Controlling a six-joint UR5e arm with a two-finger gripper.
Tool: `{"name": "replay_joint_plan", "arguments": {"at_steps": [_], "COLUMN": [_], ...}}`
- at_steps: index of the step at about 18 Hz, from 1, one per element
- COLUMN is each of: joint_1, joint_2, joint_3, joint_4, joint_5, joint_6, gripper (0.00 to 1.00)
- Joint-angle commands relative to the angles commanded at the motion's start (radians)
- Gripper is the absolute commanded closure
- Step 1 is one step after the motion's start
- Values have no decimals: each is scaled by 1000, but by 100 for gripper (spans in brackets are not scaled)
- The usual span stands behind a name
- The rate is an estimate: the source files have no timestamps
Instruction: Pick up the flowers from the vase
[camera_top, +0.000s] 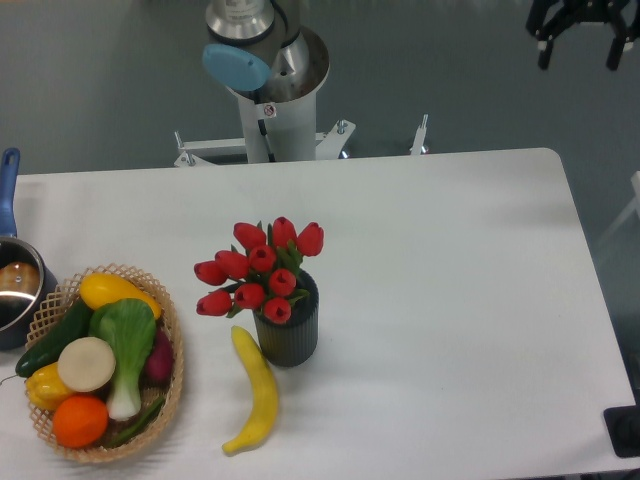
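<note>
Flowers stood in the vase, centre-left on the table. Spread gripper hung empty at two o'clock; approach looked unstarted, needing travel toward the bunch.

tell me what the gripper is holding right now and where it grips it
Nothing is held. The gripper is open and empty at the top right, beyond the table edge, far from the flowers, which sit in the vase.
</note>
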Motion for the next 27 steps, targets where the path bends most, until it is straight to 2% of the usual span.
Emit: {"name": "replay_joint_plan", "arguments": {"at_steps": [1,6,11,16,19,27], "joint_1": [0,-35,-58,-98,-166,-261], "joint_2": [0,-11,-37,-31,-26,-25], "joint_3": [-11,-5,-5,-39,-63,-101], "joint_4": [26,28,53,57,60,53], "joint_5": [0,-12,-167,-207,-210,-242], "joint_6": [0,-75,-225,-232,-224,-222], "gripper": [0,0,0,0,0,0]}}
